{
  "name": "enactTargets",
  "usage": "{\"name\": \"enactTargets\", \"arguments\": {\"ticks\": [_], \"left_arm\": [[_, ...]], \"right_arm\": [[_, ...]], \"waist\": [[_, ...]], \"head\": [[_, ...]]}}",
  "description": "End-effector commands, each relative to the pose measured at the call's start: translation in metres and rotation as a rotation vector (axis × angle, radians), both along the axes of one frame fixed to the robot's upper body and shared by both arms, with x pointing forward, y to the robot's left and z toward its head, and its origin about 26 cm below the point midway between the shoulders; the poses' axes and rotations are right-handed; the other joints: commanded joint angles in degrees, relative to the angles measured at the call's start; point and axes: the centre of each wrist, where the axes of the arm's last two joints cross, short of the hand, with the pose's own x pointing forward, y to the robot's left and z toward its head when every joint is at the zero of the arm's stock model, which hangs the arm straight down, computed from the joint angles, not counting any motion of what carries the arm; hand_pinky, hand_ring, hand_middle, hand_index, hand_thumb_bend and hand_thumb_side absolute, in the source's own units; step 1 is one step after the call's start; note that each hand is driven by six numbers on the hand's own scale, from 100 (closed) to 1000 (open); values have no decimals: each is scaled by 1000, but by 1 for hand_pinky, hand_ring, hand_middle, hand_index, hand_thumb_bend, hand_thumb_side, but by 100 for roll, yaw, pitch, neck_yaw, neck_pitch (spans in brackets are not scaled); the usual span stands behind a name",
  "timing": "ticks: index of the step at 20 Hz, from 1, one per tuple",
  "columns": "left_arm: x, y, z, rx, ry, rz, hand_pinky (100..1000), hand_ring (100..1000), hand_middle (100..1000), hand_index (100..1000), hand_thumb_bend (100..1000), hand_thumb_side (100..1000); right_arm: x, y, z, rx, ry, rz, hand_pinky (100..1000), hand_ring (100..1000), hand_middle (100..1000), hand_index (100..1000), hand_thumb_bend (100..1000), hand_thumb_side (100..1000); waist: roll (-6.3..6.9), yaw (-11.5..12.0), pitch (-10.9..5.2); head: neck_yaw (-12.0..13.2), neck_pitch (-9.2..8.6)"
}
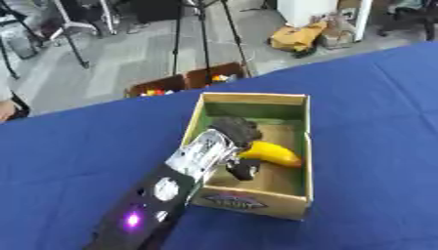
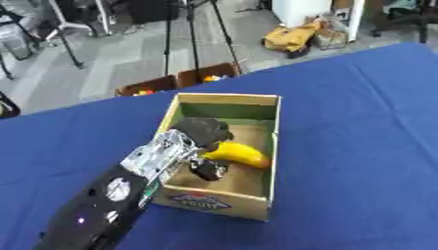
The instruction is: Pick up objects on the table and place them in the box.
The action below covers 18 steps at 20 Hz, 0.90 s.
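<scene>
Box (image 1: 295, 146): cardboard, mid-tabletop; front-wall label (image 1: 229, 200) unreadable.
Left hand (image 1: 235, 129): inside box, fingers open at end of yellow banana (image 1: 272, 153).

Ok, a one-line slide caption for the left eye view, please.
Robot's left hand reaches into the open cardboard box on the blue tablecloth, fingers open at the end of a yellow banana.

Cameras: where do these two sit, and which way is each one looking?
Left eye view: in the robot's head, looking down at the box on the blue table; the left arm reaches in from the lower left, its hand inside the box on a banana.
Right eye view: beside it in the head, same downward look, same arm and left hand.
Shared: nearly the same picture, with the box sitting further left in the right eye view. The right hand shows in neither.
</scene>
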Motion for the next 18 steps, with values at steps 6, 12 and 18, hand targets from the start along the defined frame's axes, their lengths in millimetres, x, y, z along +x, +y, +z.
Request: {"name": "enactTargets", "arguments": {"ticks": [6, 12, 18], "left_arm": [[2, 4, 9, 81, 52, 69, 1000, 1000, 1000, 1000, 251, 701], [-10, 3, 33, 93, -12, 92, 1000, 1000, 1000, 1000, 143, 689], [-30, 8, 69, -13, -164, 72, 1000, 1000, 1000, 1000, 131, 726]], "right_arm": [[-5, 0, 8, 7, -35, 6, 720, 868, 812, 917, 100, 1000], [-4, 0, 7, 9, -32, 4, 721, 868, 812, 917, 100, 1000], [-4, -1, 6, 9, -29, 1, 720, 868, 812, 917, 100, 1000]], "waist": [[-73, 11, -160], [-83, 15, -161], [-98, 49, -155]], "head": [[-4, -30], [-14, -11], [-22, 35]]}}
